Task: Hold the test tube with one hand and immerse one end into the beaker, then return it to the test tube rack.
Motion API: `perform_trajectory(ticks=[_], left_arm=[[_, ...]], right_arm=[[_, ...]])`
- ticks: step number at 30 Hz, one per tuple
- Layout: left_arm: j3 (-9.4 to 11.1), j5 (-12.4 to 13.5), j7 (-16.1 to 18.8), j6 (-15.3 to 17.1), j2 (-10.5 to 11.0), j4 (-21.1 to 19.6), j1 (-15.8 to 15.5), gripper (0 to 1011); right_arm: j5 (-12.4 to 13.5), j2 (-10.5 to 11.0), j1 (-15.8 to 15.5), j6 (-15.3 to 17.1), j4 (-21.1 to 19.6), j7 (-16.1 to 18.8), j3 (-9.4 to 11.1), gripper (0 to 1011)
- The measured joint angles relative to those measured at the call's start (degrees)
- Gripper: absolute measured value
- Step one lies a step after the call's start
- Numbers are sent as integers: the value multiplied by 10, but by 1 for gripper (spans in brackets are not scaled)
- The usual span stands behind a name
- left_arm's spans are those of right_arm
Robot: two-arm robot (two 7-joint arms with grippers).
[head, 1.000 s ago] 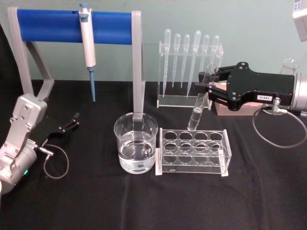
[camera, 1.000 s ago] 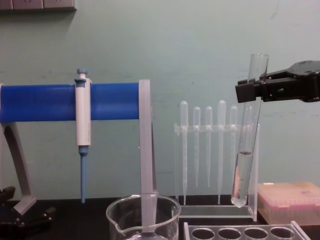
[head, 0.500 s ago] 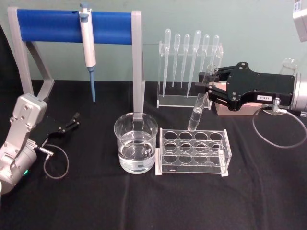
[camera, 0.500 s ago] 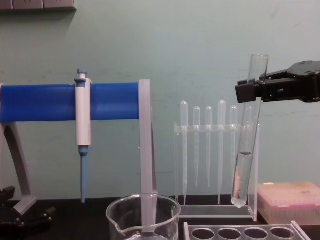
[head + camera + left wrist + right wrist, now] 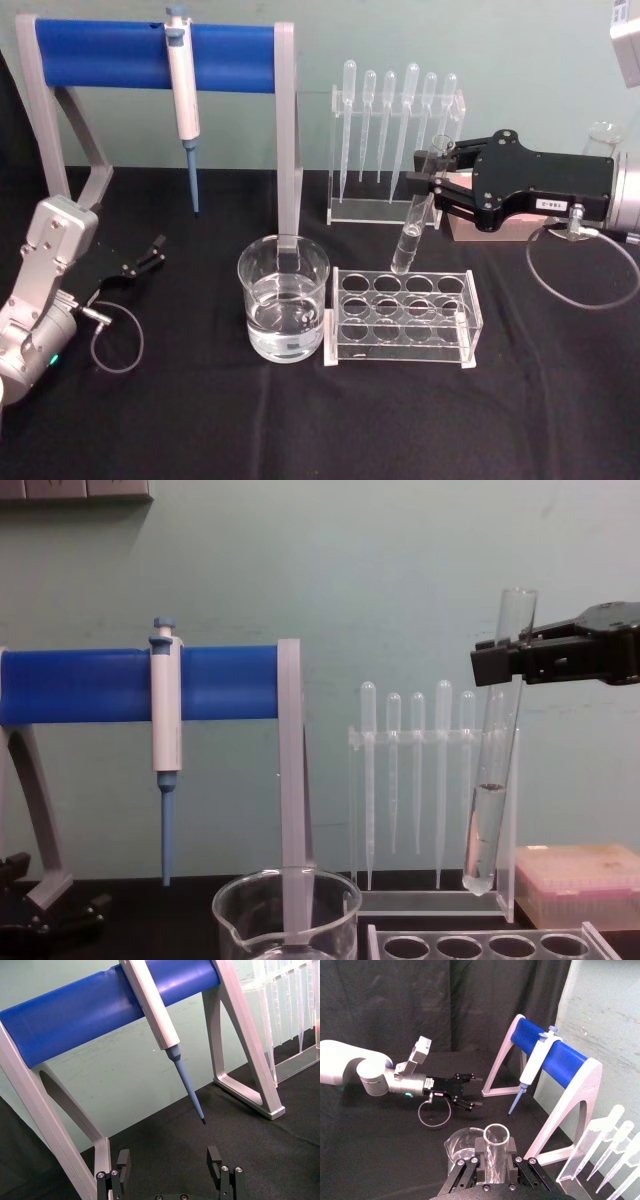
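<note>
The test tube (image 5: 412, 232) hangs tilted above the back row of the clear tube rack (image 5: 402, 320), its rounded end just over the holes and some liquid in its lower part. My right gripper (image 5: 432, 182) is shut on it near the rim, as the chest view shows at the test tube (image 5: 490, 820) and right gripper (image 5: 503, 660). The beaker (image 5: 284, 298), part filled with clear liquid, stands to the left of the rack. My left gripper (image 5: 150, 255) is held open above the black cloth at the far left, its fingers (image 5: 215, 1156) spread wide with nothing between them.
A blue rail stand (image 5: 110, 45) carries a white-and-blue pipette (image 5: 182, 85) behind the beaker. A clear rack of several plastic pipettes (image 5: 395, 140) stands behind the tube. A pink box (image 5: 585, 880) lies at the right, and a cable loop (image 5: 118, 340) at the left.
</note>
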Motion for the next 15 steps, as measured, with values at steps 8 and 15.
perform_trajectory(ticks=[8, 15], left_arm=[[0, 0, 0, 0, 0, 0, 0, 1000], [0, 0, 0, 0, 0, 0, 0, 1000]], right_arm=[[0, 0, 0, 0, 0, 0, 0, 239], [0, 0, 0, 0, 0, 0, 0, 239]])
